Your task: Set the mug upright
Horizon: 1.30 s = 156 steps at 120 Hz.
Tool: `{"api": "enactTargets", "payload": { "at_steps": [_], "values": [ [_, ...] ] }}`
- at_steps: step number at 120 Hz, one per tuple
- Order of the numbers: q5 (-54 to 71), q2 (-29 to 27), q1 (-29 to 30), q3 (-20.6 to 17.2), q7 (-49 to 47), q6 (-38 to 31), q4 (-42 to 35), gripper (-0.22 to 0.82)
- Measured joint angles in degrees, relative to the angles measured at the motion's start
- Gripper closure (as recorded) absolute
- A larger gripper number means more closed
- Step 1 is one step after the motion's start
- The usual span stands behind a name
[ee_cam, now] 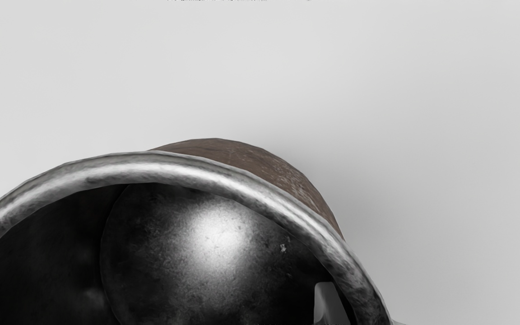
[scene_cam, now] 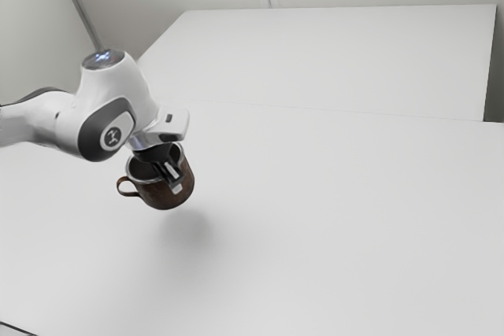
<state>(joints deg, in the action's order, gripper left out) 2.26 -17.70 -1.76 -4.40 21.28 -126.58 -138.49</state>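
Note:
Held above the table, the brown mug [scene_cam: 154,193] with a metal rim hangs below the hand in the exterior view, its handle toward that view's left. It is tilted, its opening facing up and somewhat toward the exterior view's left. My gripper [scene_cam: 174,179] is shut on the mug's wall, one finger inside and the other outside. In the wrist view the dark inside of the mug [ee_cam: 215,239] faces the camera, and the gripper [ee_cam: 363,316] pinches the wall near the rim. The mug hides part of the outer finger there.
The white table [scene_cam: 331,218] stretches out below and beyond the mug, with a soft shadow under the mug. Farther back, a pale surface [scene_cam: 339,60] adjoins the table, with light walls behind it.

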Motion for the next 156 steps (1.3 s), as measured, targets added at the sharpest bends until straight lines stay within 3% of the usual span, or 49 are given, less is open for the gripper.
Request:
{"api": "enactTargets", "payload": {
  "at_steps": [36,107,115,135,156],
  "values": [
    [0.7,0.9,0.2,0.0,-7.9,-10.8,-5.8,0.77],
    [0.7,9.8,0.8,0.1,-15.4,-14.6,-6.2,0.77],
    [0.5,9.9,0.6,0.0,-15.6,-14.9,-6.2,0.67],
    [-0.2,8.7,-0.5,-0.1,-15.9,-15.2,-6.1,0.33],
    [-1.2,7.1,-0.8,0.0,-16.6,-9.5,-0.2,0.14]
  ]
}}
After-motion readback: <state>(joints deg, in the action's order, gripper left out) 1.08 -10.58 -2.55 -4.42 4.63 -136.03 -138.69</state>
